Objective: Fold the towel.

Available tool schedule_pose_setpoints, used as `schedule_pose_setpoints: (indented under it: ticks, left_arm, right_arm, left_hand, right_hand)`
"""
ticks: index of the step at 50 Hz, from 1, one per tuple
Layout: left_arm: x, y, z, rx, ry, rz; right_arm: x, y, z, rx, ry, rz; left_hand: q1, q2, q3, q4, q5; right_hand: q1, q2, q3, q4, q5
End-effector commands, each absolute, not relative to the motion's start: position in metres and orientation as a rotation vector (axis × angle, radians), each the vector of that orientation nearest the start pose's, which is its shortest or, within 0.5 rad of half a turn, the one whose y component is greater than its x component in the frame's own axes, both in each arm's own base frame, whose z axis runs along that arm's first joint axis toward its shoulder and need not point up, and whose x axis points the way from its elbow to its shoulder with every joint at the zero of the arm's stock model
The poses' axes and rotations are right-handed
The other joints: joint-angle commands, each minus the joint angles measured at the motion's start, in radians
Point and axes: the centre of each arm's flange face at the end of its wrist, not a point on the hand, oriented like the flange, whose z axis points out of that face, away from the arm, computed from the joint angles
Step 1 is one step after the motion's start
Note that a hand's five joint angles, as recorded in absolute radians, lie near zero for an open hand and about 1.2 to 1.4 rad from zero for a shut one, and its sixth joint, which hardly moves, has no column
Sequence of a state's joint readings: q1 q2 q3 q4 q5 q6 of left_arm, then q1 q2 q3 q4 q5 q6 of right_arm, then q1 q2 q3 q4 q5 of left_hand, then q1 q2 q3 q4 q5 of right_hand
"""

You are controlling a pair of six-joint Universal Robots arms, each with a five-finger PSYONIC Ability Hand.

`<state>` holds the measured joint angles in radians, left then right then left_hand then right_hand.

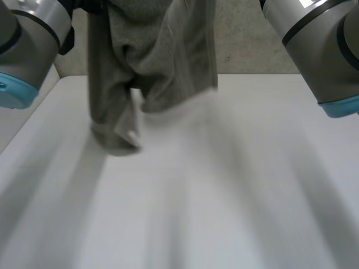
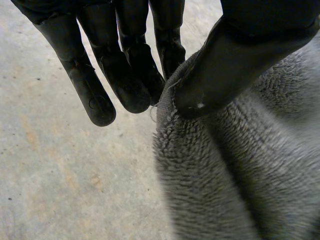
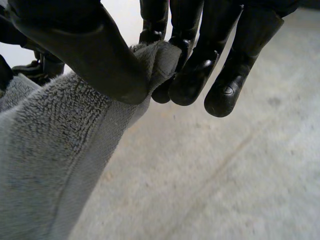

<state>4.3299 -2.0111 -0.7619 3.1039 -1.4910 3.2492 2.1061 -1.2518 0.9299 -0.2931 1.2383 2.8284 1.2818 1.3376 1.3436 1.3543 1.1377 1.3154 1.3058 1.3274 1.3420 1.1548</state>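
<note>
Left arm: the left arm (image 1: 22, 50) comes in at the near left, well clear of the cloth.
Left hand: the left hand (image 2: 130, 75) pinches the grey terry towel (image 2: 240, 170) at its top edge. The thumb presses the pile against the nearest finger, and the other fingers hang straight just beside the cloth.
Towel: the towel (image 1: 151, 61) hangs bunched below both hands over the far part of the white table (image 1: 224, 196). Its lowest end is on the left hand's side, at or just above the tabletop; contact cannot be told.
Right hand: the right hand (image 3: 85, 55) nips a hemmed corner of the towel (image 3: 45, 150) between thumb and fingertips, with the cloth falling away below the thumb.
Right arm: the right arm (image 1: 320, 50) enters at the near right.
Key relation: the held top edge runs from hand to hand and the towel's length drops straight down from the fingers. The two grips sit close together, so the cloth sags in folds.
Judgement: the fold seems not yet made. The hands probably need to draw apart, then lay the towel down flat toward the robot.
</note>
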Motion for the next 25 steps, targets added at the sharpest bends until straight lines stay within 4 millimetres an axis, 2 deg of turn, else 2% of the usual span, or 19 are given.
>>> schedule_pose_setpoints:
  ticks: [1,2,3,4,5,7,8,10,11,12,13,14,15,16,18,19,21,25]
  left_arm:
    - [-0.274,-0.309,0.34,0.666,2.191,-2.528]
    - [-0.271,-0.299,0.322,0.697,2.269,-2.454]
    - [-0.271,-0.299,0.322,0.697,2.27,-2.453]
    - [-0.269,-0.291,0.3,0.732,2.352,-2.373]
    - [-0.269,-0.291,0.3,0.733,2.353,-2.372]
    - [-0.267,-0.272,0.259,0.81,2.502,-2.226]
    - [-0.267,-0.272,0.259,0.81,2.503,-2.226]
    - [-0.267,-0.253,0.225,0.886,2.611,-2.12]
    - [-0.267,-0.253,0.225,0.886,2.612,-2.119]
    - [-0.267,-0.244,0.212,0.916,2.652,-2.077]
    - [-0.267,-0.244,0.212,0.916,2.652,-2.076]
    - [-0.269,-0.235,0.201,0.954,2.694,-2.033]
    - [-0.272,-0.225,0.192,0.998,2.729,-1.991]
    - [-0.272,-0.225,0.191,0.998,2.729,-1.991]
    - [-0.276,-0.216,0.179,1.046,2.761,-1.937]
    - [-0.276,-0.216,0.179,1.047,2.761,-1.937]
    - [-0.277,-0.218,0.173,1.049,2.765,-1.92]
    - [-0.277,-0.225,0.177,1.029,2.746,-1.949]
  right_arm:
    - [0.349,-0.251,0.388,-1.143,0.995,-2.244]
    - [0.346,-0.252,0.372,-1.201,1.023,-2.189]
    - [0.346,-0.252,0.372,-1.201,1.024,-2.189]
    - [0.343,-0.252,0.356,-1.254,1.067,-2.132]
    - [0.343,-0.252,0.355,-1.255,1.067,-2.131]
    - [0.336,-0.253,0.321,-1.35,1.164,-2.027]
    - [0.336,-0.253,0.321,-1.351,1.164,-2.027]
    - [0.329,-0.25,0.287,-1.444,1.277,-1.94]
    - [0.329,-0.25,0.287,-1.445,1.277,-1.939]
    - [0.326,-0.247,0.272,-1.502,1.317,-1.903]
    - [0.322,-0.244,0.259,-1.563,1.35,-1.872]
    - [0.322,-0.244,0.259,-1.563,1.351,-1.872]
    - [0.317,-0.242,0.248,-1.625,1.38,-1.843]
    - [0.317,-0.242,0.248,-1.626,1.38,-1.843]
    - [0.306,-0.242,0.235,-1.722,1.448,-1.804]
    - [0.306,-0.242,0.235,-1.723,1.448,-1.804]
    - [0.296,-0.244,0.227,-1.774,1.512,-1.777]
    - [0.29,-0.245,0.222,-1.779,1.577,-1.753]
  left_hand:
    - [0.114,0.059,0.053,0.042,0.084]
    - [0.114,0.059,0.053,0.042,0.084]
    - [0.114,0.059,0.053,0.042,0.084]
    - [0.114,0.059,0.053,0.042,0.084]
    - [0.114,0.059,0.053,0.042,0.084]
    - [0.114,0.059,0.053,0.042,0.084]
    - [0.114,0.059,0.053,0.042,0.084]
    - [0.114,0.059,0.053,0.042,0.084]
    - [0.114,0.059,0.053,0.042,0.084]
    - [0.092,0.036,0.03,0.019,0.061]
    - [0.091,0.036,0.03,0.019,0.061]
    - [0.022,-0.034,-0.04,-0.051,-0.009]
    - [-0.058,-0.113,-0.119,-0.13,-0.088]
    - [-0.058,-0.114,-0.12,-0.131,-0.089]
    - [-0.344,-0.4,-0.406,-0.417,-0.375]
    - [-0.346,-0.402,-0.408,-0.419,-0.376]
    - [-0.633,-0.688,-0.694,-0.705,-0.663]
    - [-0.786,-0.841,-0.847,-0.858,-0.816]
  right_hand:
    - [0.081,0.091,0.069,0.054,0.067]
    - [0.081,0.091,0.069,0.054,0.067]
    - [0.081,0.091,0.069,0.054,0.067]
    - [0.081,0.091,0.069,0.054,0.067]
    - [0.081,0.091,0.069,0.054,0.067]
    - [0.081,0.091,0.069,0.054,0.067]
    - [0.081,0.091,0.069,0.054,0.067]
    - [0.081,0.091,0.069,0.054,0.067]
    - [0.081,0.091,0.069,0.054,0.067]
    - [0.081,0.091,0.069,0.054,0.067]
    - [0.081,0.091,0.069,0.054,0.067]
    - [0.081,0.091,0.069,0.054,0.067]
    - [0.081,0.091,0.069,0.054,0.067]
    - [0.081,0.091,0.069,0.054,0.067]
    - [0.081,0.091,0.069,0.054,0.067]
    - [0.081,0.091,0.069,0.054,0.067]
    - [0.081,0.091,0.069,0.054,0.067]
    - [0.081,0.091,0.069,0.054,0.067]
